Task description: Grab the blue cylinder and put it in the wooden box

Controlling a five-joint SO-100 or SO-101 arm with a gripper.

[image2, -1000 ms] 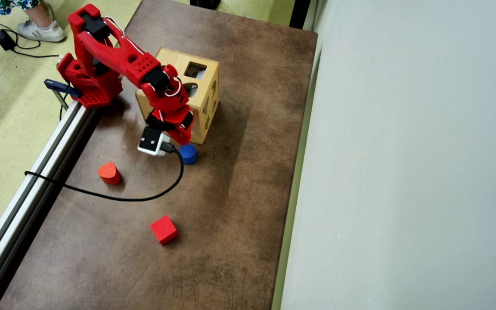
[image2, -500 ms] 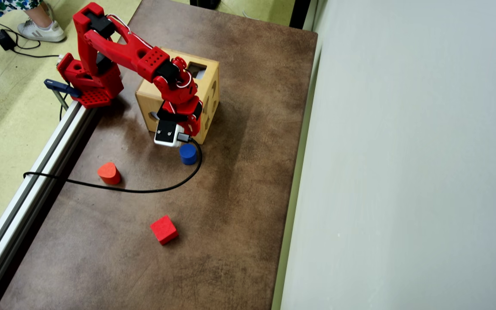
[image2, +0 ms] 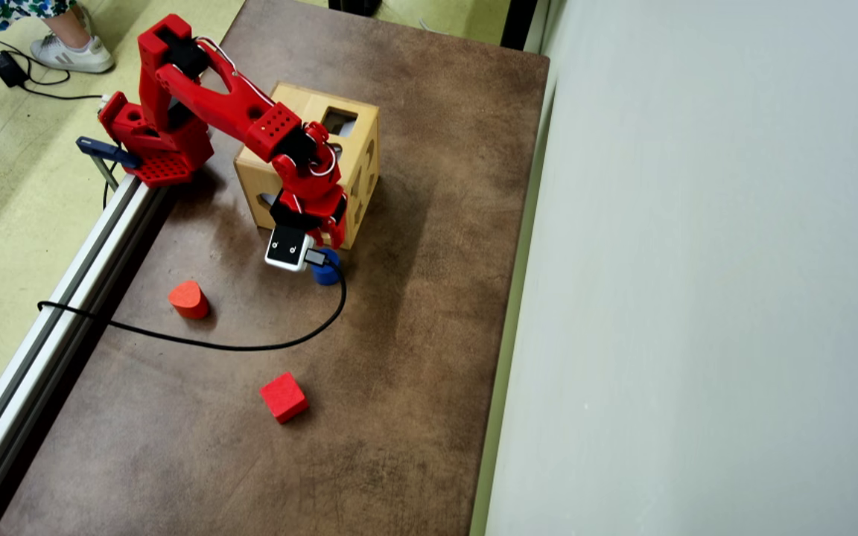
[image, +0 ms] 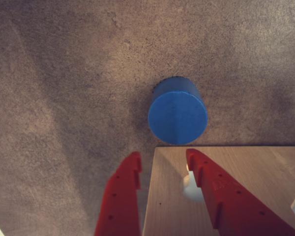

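Note:
The blue cylinder stands upright on the brown table, just past the edge of the wooden box. In the overhead view it peeks out beside the box's near corner, partly under the wrist camera. The wooden box is a large light-wood cube with cut-out holes. My red gripper is open and empty. It hangs low beside the box, with both fingers over the table. The cylinder lies ahead of the fingertips, not between them.
An orange-red rounded block and a red cube lie on the table nearer the front. A black cable loops across the table. An aluminium rail runs along the table's left edge.

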